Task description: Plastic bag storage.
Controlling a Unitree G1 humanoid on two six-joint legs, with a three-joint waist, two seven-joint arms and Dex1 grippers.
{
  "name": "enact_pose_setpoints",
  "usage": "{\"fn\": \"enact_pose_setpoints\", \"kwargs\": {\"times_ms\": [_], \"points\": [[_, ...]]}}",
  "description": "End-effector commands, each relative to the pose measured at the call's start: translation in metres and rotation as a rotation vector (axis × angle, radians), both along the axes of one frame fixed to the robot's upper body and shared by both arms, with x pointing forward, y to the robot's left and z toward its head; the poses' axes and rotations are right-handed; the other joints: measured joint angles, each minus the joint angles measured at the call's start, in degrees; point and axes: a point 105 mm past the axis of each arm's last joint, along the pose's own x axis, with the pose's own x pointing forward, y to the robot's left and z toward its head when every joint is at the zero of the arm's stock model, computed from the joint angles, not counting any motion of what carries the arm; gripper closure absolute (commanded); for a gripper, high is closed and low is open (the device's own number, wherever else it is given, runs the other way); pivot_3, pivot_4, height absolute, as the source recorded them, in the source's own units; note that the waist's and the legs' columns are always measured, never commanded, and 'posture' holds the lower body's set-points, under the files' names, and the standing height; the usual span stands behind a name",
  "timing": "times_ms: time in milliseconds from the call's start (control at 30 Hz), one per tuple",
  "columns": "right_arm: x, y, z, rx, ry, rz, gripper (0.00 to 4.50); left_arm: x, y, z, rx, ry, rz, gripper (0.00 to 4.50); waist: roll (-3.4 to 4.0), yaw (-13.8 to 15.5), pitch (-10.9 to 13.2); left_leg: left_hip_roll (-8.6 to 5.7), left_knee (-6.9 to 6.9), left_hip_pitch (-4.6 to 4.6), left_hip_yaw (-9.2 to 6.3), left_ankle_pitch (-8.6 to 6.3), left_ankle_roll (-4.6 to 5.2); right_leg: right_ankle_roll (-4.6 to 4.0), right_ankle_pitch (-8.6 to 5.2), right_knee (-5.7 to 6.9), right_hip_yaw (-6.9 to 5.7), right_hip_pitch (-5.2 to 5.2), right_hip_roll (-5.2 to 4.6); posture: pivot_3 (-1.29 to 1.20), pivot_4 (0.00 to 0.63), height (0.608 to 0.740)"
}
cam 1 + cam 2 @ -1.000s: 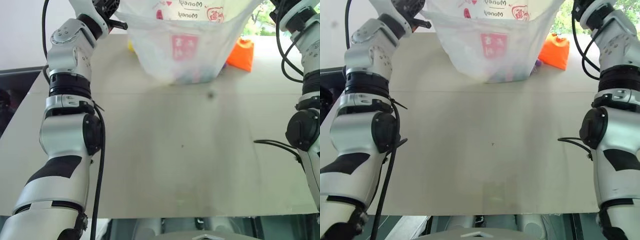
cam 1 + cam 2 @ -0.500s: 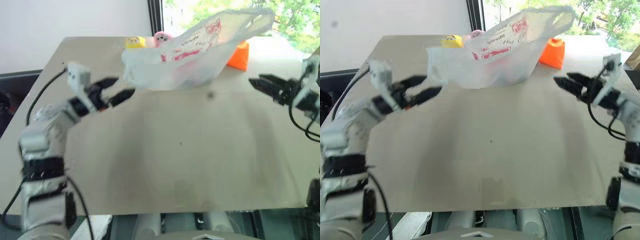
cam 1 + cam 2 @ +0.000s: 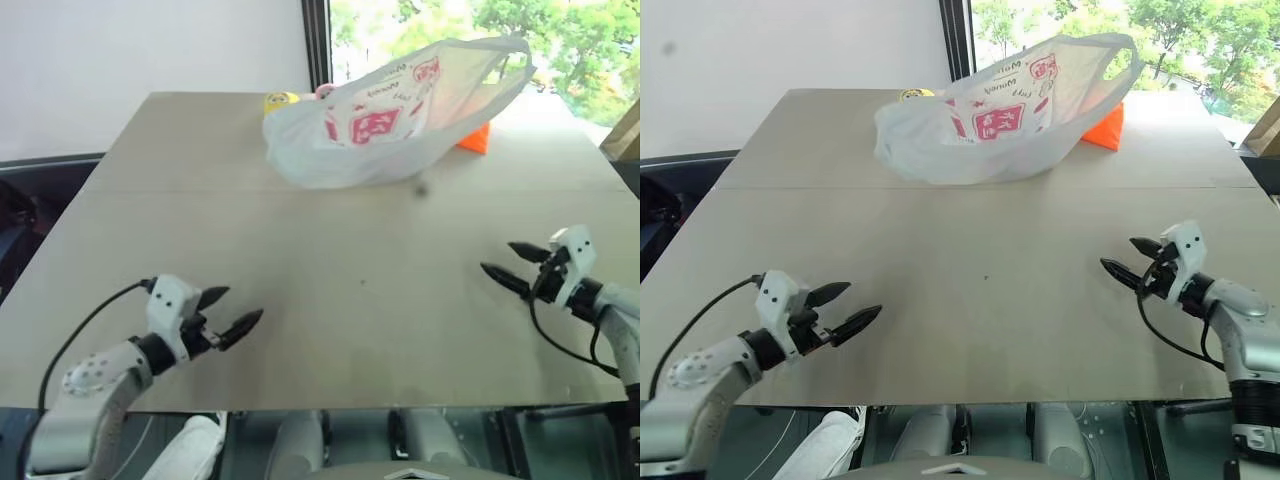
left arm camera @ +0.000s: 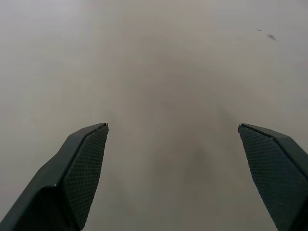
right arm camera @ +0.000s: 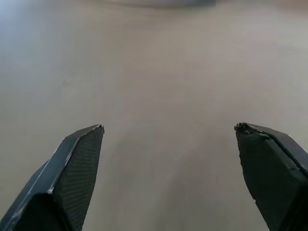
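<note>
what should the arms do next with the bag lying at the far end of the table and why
Probably reach both forward toward the plastic bag. The left gripper and right gripper are open and empty over the near table, well short of it.

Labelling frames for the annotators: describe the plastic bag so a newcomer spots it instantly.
Start at the tan table and look to its far edge by the window. The plastic bag slumps there, translucent white with red and pink print and a loop handle, far larger than the orange item and small yellow toy behind it.

Left tool (image 3: pixel 232 311), right tool (image 3: pixel 503 263) low, fingers spread, empty
</note>
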Motion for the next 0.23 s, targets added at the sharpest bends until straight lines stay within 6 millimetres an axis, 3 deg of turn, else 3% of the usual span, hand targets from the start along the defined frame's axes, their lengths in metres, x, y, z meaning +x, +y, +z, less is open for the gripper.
{"fn": "enact_pose_setpoints", "kwargs": {"times_ms": [33, 233], "points": [[-0.0046, 0.0027, 0.0009, -0.037, -0.09, 0.024, 0.09, -0.003, -0.0035, 0.0067, 0.036, -0.099, 0.03, 0.01, -0.12, 0.1, -0.1, 0.0, -0.04, -0.02, 0.02, -0.02, 0.01, 0.01, 0.0, -0.03, 0.02, -0.02, 0.0, 0.0, 0.15, 0.74], [-0.009, 0.0079, -0.0071, -0.031, -0.119, 0.041, 0.09, -0.0055, -0.0032, 0.0067, 0.072, -0.173, 0.096, 0.01, -0.17, 0.3, -0.1, 0.0, -0.18, -0.15, 0.06, -0.05, 0.02, 0.02, -0.02, -0.1, 0.06, -0.17, -0.01, 0.0, 0.15, 0.74]]}}
